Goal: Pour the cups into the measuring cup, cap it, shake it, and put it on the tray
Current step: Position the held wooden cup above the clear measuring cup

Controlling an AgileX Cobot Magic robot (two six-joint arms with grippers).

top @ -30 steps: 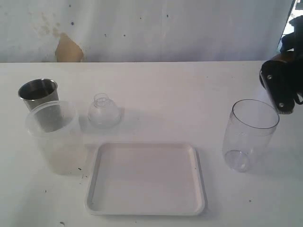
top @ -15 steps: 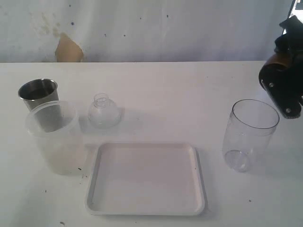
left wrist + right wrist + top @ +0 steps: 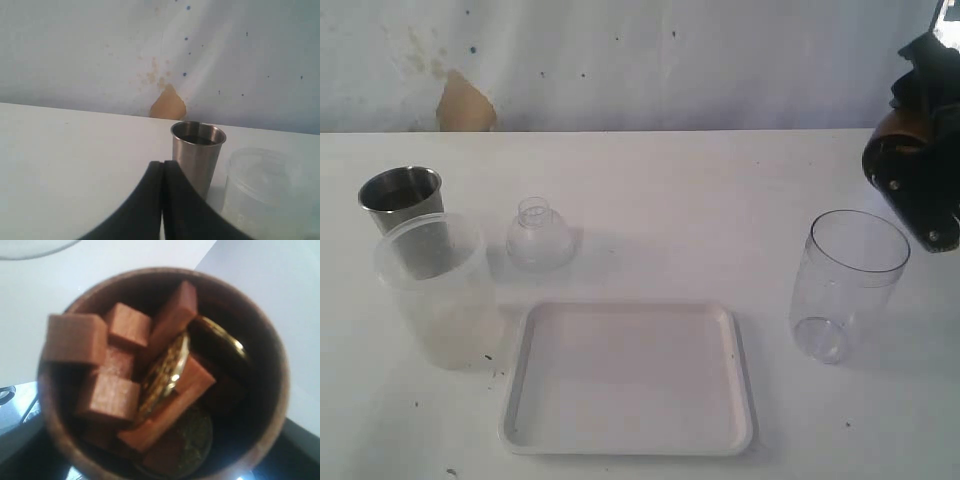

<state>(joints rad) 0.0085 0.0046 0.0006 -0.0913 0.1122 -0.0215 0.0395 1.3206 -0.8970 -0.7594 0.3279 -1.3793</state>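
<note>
The right gripper (image 3: 920, 195) holds the wooden cup (image 3: 165, 375) aloft, jaws clasped round it, though the fingers themselves are mostly hidden behind the cup. Wooden blocks (image 3: 75, 337) and gold coins (image 3: 167, 372) are heaped loosely inside. The measuring cup (image 3: 848, 285) stands open on the table (image 3: 670, 190), below those jaws and a little to one side, not yet under the cup's lip. The pour has not begun, and the chief risk appears to lie there. If the cup tips before its lip is over the jar's mouth, blocks and coins could strike the rim band or miss, scattering across the table. A fast tilt could send the load out in one lump. The light, empty jar could also be knocked over if the gripper drops too low beside it. The left gripper (image 3: 162, 200) is empty, its fingers pressed together. The steel tumbler (image 3: 197, 155) stands straight ahead of those jaws, with the frosted cup (image 3: 265, 190) close beside it. The two cups sit so close that a grasp on one may nudge the other. The dome lid (image 3: 538, 238) and the tray (image 3: 630, 445) lie well clear of both sets of jaws.
</note>
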